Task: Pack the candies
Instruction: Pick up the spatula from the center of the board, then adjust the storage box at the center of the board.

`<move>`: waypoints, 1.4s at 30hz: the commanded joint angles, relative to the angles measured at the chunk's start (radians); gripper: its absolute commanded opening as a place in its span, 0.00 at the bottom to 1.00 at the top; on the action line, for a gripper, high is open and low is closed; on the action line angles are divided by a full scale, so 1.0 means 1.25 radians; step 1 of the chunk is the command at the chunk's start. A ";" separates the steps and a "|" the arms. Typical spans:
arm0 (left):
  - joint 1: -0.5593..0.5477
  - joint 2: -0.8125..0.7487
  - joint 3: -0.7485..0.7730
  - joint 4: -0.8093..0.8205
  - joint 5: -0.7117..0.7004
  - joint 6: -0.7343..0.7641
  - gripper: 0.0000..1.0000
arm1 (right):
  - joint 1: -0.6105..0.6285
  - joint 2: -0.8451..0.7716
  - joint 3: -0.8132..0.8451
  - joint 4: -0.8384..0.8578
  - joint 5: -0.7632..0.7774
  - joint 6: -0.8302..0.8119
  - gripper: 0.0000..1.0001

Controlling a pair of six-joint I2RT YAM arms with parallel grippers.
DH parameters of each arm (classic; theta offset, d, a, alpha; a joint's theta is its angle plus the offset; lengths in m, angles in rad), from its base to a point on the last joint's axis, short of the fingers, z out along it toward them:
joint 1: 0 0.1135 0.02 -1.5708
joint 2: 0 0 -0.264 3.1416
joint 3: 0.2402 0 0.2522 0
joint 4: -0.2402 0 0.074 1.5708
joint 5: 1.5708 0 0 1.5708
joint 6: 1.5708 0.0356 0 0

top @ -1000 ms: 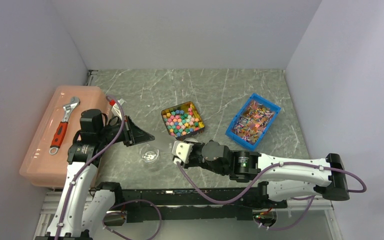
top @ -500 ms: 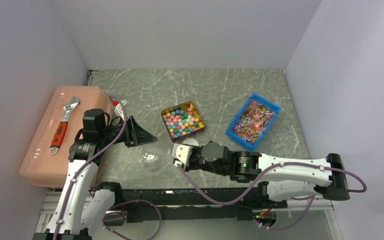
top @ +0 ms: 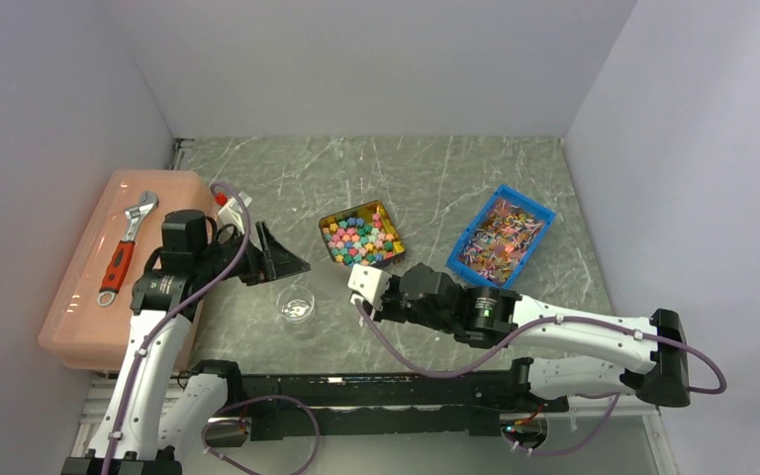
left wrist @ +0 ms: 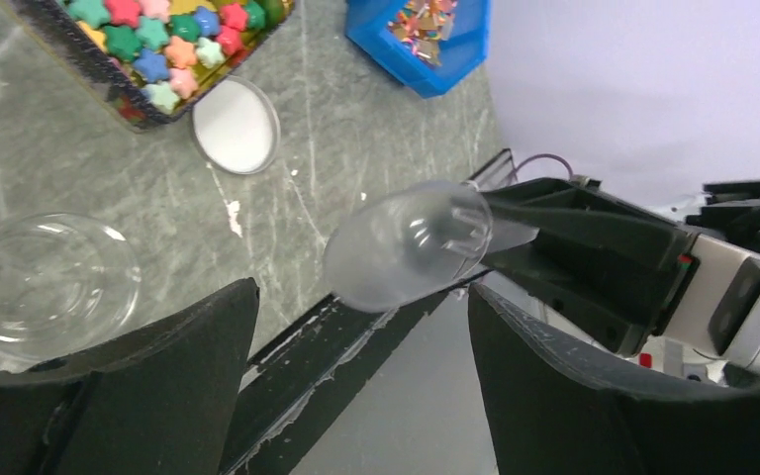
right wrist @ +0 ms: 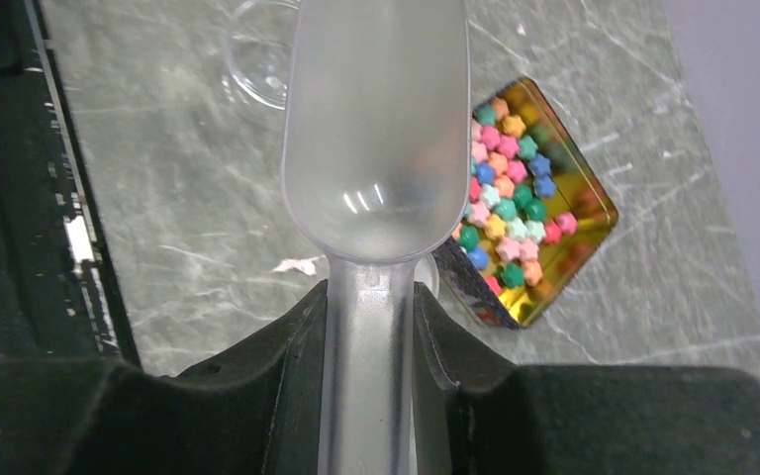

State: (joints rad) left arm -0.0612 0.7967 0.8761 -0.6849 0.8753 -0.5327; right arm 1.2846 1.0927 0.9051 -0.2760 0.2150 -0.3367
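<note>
Frosted scoop (right wrist: 376, 129) near pastel candies (right wrist: 507, 176)

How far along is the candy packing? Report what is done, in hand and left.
Done: the right gripper is shut on the handle of the clear scoop. In hand: the scoop, empty, hangs near the tin of candies, not yet dipped in. Left: nearly everything; the clear cup holds nothing, and the left gripper is open and empty.

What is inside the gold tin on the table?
The gold tin holds many star-shaped candies, pink, blue, green, yellow; part of its interior is bare. Anything beneath them is covered.
</note>
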 commanded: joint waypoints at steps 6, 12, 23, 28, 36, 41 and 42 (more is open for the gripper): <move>0.000 0.020 0.023 -0.026 -0.127 0.065 0.99 | -0.134 -0.002 0.084 -0.081 0.003 0.011 0.00; 0.000 0.047 0.036 -0.030 -0.168 0.087 0.99 | -0.205 0.065 0.137 -0.145 0.042 -0.006 0.00; 0.000 0.132 0.080 0.002 -0.273 0.076 0.99 | -0.274 0.192 0.255 -0.232 0.085 -0.109 0.00; -0.001 0.205 0.109 0.025 -0.301 0.067 0.94 | -0.294 0.256 0.326 -0.283 0.082 -0.152 0.00; -0.028 0.355 0.155 0.054 -0.303 0.043 0.79 | -0.307 0.249 0.321 -0.261 0.091 -0.154 0.00; -0.091 0.450 0.201 0.060 -0.350 0.020 0.75 | -0.307 0.227 0.302 -0.277 0.102 -0.112 0.00; -0.104 0.467 0.211 0.062 -0.361 0.016 0.75 | -0.307 0.219 0.294 -0.274 0.103 -0.104 0.00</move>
State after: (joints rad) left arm -0.1329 1.3277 1.0664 -0.6479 0.4789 -0.4816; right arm 0.9035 1.4281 1.2793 -0.6205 0.3111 -0.5060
